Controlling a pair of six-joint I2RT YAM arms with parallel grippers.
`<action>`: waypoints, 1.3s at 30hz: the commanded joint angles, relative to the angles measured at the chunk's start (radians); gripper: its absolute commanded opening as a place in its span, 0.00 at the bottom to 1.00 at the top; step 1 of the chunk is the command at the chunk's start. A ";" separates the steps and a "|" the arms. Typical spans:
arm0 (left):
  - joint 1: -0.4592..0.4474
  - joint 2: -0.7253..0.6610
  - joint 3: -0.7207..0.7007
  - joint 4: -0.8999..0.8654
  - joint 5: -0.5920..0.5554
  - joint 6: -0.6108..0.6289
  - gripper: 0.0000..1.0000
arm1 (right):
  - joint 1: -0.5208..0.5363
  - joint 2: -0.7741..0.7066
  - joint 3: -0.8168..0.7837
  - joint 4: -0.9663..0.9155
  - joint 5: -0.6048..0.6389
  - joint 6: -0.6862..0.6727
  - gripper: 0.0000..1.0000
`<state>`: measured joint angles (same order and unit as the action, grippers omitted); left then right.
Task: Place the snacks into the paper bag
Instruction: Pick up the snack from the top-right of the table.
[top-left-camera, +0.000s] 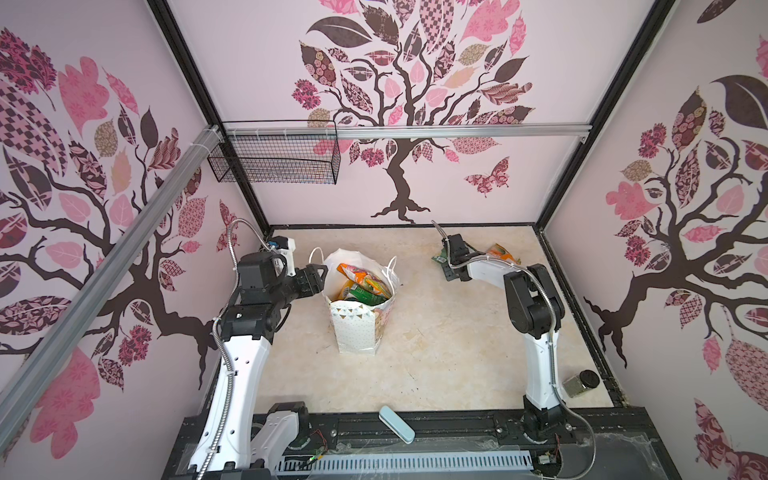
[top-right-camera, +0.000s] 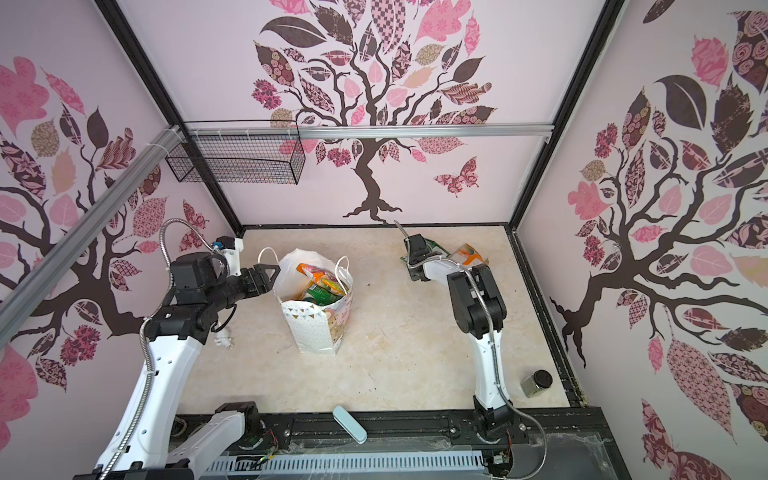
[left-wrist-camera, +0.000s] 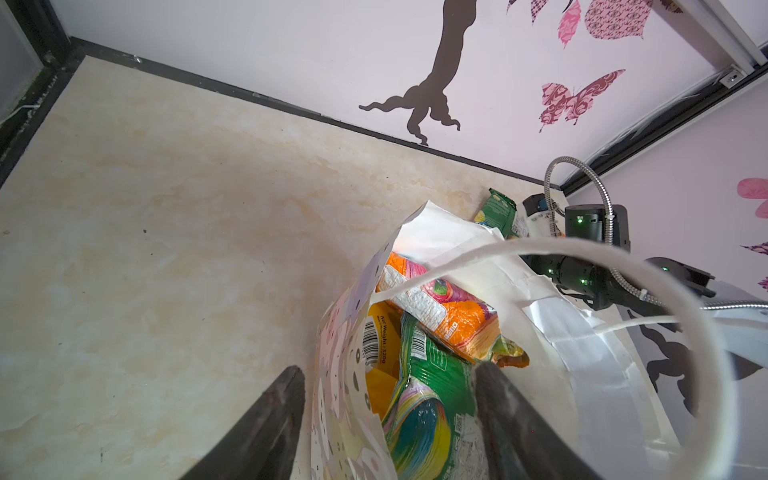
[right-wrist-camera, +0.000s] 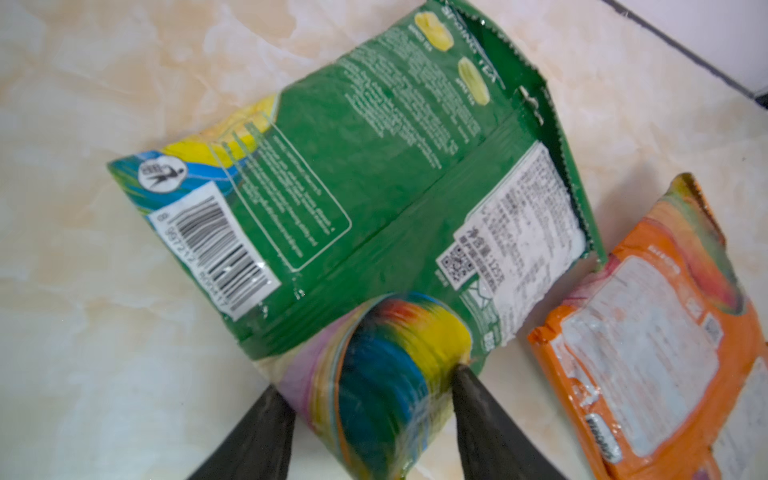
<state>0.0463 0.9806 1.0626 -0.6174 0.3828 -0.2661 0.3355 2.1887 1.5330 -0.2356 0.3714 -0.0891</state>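
Green packet sits clamped at one end in our right hand, beside an orange packet; our left hand, parted, straddles the bag wall.

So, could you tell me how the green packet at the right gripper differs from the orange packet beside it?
The green packet is green with a barcode label, while the orange packet is orange with a pale panel. The green packet's end is bunched between the fingers of the right gripper; the orange packet lies flat, clear of the gripper. Both are crinkly plastic packets, back side up on the table.
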 joint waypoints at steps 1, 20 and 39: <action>0.004 -0.006 -0.032 0.039 0.014 -0.010 0.69 | -0.012 0.053 0.032 -0.017 0.015 -0.001 0.50; 0.004 -0.020 -0.052 0.045 0.010 0.000 0.69 | -0.014 -0.045 -0.018 -0.013 -0.073 0.078 0.00; 0.005 -0.052 -0.071 0.053 -0.025 0.002 0.68 | -0.018 -0.504 -0.233 0.103 -0.415 0.246 0.00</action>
<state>0.0463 0.9367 1.0187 -0.5838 0.3668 -0.2684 0.3195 1.7687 1.2995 -0.1722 0.0013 0.1326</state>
